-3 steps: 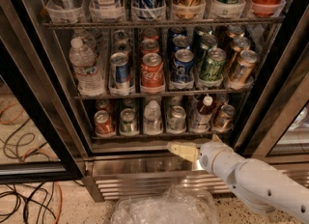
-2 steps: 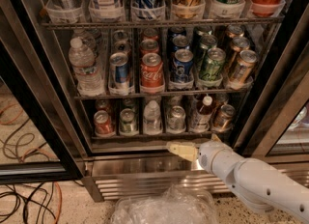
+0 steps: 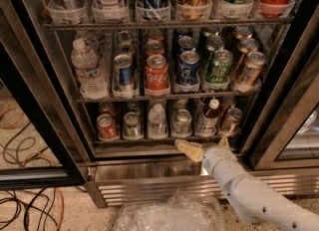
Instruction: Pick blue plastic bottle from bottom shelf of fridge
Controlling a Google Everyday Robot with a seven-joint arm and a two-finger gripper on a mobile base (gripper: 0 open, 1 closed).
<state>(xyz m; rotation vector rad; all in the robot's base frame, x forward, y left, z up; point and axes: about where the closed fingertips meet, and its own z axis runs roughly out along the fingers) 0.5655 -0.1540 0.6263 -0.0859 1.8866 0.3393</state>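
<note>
The fridge (image 3: 63,100) stands open in the camera view. Its bottom shelf (image 3: 144,140) holds a row of cans and bottles in narrow lanes. The blue plastic bottle (image 3: 207,119), with white cap, dark neck and pale label, stands in the fifth lane from the left, between a silver can (image 3: 181,122) and a bronze can (image 3: 231,120). My gripper (image 3: 202,144) is open and empty, just below and in front of the shelf's front edge, slightly under the bottle. Its tan fingers (image 3: 188,150) are spread apart and touch nothing.
A clear water bottle (image 3: 157,121) stands two lanes left of the blue bottle. A red can (image 3: 105,126) and a green can (image 3: 132,125) fill the left lanes. The middle shelf (image 3: 164,95) hangs close above. Crumpled clear plastic (image 3: 167,216) and cables (image 3: 25,210) lie on the floor.
My gripper has moved slightly toward the bottom shelf's front edge. Nothing on the shelves has moved.
</note>
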